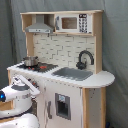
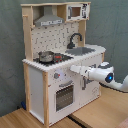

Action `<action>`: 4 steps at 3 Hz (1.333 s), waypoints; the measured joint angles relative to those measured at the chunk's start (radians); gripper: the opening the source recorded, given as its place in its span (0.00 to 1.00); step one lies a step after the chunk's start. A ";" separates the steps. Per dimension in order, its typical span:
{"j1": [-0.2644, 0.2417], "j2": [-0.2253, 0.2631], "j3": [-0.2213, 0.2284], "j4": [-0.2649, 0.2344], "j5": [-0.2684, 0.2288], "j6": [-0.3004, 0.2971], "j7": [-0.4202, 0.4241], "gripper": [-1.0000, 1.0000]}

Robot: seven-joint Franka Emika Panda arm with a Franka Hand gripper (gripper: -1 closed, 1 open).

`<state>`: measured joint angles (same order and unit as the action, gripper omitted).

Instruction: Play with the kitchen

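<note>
The kitchen [image 1: 70, 50] [image 2: 55, 40] is a tall white and light-wood toy with a grey range hood [image 1: 39, 26] [image 2: 49, 20], a microwave [image 1: 75, 22] [image 2: 75, 11], a black faucet [image 1: 85, 59] [image 2: 75, 40] and a grey sink [image 1: 72, 74] [image 2: 82, 50]. A small metal pot [image 1: 30, 61] [image 2: 46, 56] sits on the stovetop. My gripper [image 2: 75, 69] [image 1: 34, 88] hovers at the kitchen's front panel, just above the windowed oven door [image 2: 65, 95] and beside the knobs [image 2: 56, 76].
A grey curtain [image 1: 115, 50] hangs behind the kitchen. The kitchen stands on a wooden table [image 2: 100, 112]. My white arm [image 2: 107, 77] reaches in from the second exterior view's right. A second windowed door [image 1: 62, 106] is on the cabinet below the sink.
</note>
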<state>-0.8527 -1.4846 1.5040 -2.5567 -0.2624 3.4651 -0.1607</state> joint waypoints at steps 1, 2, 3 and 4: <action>0.000 0.000 0.000 0.000 0.001 0.000 0.000 0.00; 0.002 0.000 0.010 -0.013 0.022 -0.003 -0.031 0.00; 0.005 0.000 0.012 -0.013 0.022 -0.014 -0.144 0.00; 0.009 0.000 0.013 -0.013 0.022 -0.026 -0.258 0.00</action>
<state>-0.8442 -1.4848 1.5167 -2.5695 -0.2403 3.4387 -0.4187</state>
